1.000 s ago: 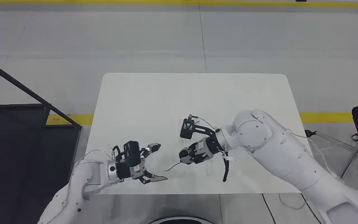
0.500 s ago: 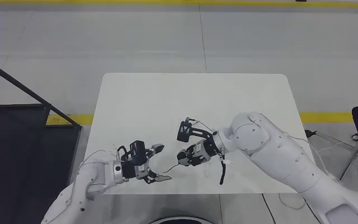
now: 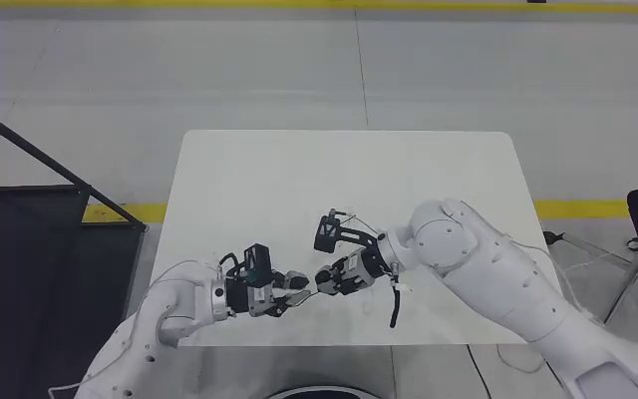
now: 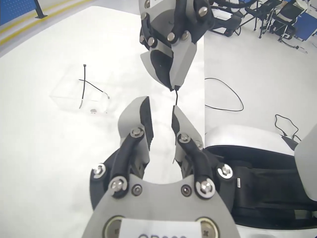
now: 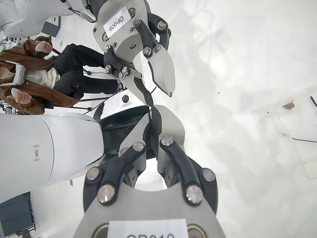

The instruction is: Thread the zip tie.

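Zip tie — thin black strand — pinched in right gripper; left gripper narrowly parted.

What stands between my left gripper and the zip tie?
Nothing visible. The zip tie sticks out of the shut right gripper towards the open left gripper, its strand beside one fingertip.

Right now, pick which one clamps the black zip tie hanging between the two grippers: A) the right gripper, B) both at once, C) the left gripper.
A: the right gripper has its tips shut on the zip tie, while the left gripper is open, its fingers apart at the tie's free end.
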Tool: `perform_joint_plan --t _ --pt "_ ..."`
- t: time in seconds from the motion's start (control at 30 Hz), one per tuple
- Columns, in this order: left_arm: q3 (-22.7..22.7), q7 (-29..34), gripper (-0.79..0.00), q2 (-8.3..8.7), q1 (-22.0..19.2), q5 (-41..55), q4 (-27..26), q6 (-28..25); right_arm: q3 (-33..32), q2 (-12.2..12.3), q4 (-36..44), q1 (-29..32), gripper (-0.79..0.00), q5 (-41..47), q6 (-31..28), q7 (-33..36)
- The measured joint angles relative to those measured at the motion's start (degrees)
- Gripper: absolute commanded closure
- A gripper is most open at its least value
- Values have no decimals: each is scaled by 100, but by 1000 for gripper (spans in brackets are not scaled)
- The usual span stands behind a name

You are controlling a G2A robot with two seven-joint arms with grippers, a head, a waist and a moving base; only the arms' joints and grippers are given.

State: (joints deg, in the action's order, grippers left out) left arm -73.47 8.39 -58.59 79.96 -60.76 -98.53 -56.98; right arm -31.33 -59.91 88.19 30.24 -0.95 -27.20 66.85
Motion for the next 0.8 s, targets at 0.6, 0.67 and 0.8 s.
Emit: perform_joint_plan --t 0.6,0.67,0.8 --pt "92 176 -292 46 -142 335 98 -80 -103 -85 -60 37 0 -44 69 83" --pt "77 146 -292 51 -131 326 86 -39 -113 -91 -54 42 0 -54 80 111" --pt "66 93 -292 60 -119 307 80 -28 -132 -105 -54 53 0 -72 94 138"
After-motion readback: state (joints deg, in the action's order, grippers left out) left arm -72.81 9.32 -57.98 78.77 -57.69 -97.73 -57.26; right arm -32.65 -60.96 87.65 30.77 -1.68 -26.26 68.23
